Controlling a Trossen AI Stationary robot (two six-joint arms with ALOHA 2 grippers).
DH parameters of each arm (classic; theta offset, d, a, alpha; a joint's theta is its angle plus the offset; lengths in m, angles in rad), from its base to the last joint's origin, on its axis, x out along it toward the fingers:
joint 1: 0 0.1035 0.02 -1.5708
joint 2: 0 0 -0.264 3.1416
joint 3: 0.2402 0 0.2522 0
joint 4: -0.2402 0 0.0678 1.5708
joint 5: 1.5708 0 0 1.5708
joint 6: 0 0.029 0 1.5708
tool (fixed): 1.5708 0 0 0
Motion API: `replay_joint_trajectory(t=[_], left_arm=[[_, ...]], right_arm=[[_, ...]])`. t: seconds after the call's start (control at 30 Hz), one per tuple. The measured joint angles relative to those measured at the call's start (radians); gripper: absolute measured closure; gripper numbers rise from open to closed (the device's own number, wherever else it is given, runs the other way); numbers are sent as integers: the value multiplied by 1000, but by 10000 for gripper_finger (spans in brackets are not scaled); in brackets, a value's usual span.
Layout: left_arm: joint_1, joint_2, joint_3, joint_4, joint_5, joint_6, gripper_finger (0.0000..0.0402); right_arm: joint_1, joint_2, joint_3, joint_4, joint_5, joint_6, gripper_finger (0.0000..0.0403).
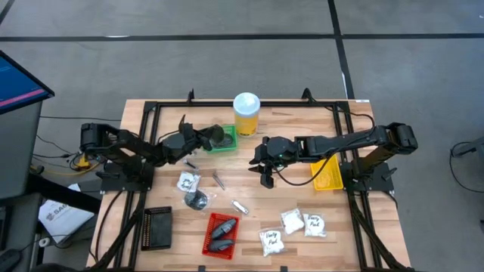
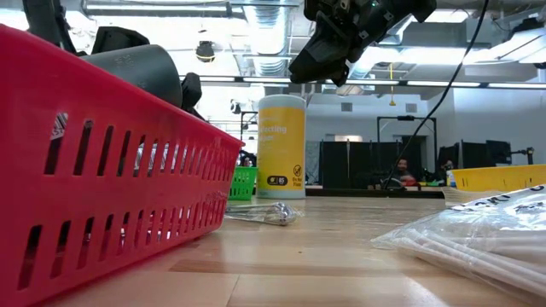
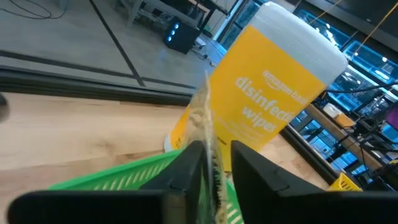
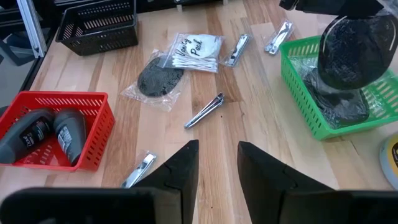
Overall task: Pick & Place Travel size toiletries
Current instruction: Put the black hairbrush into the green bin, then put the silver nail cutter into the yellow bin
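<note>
Left gripper is clamped on a bagged dark puck, hanging over the green tray beside the yellow wipes jar. Best move, I'd judge: lower w/ the puck centred inside the rim, then release.

Right gripper waits mid-table, fingers apart.

Count, near to far:
- 4 sachets
- 2 bottles in red tray
- 4 silvery tools
- 1 loose puck

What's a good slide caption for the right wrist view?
Open right fingers above the table, facing the red tray and green tray.
</note>
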Motion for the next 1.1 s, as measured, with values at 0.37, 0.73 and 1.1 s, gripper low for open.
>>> replay_joint_trajectory(t=[0.37,0.73,1.1], left_arm=[[0,0,0,-3,49,62,233],[0,-35,-2,-17,174,189,199],[0,-197,-2,-246,187,238,227]], right_arm=[[0,0,0,0,0,-4,301],[0,0,0,-4,0,-5,301],[0,0,0,-5,0,-5,301]])
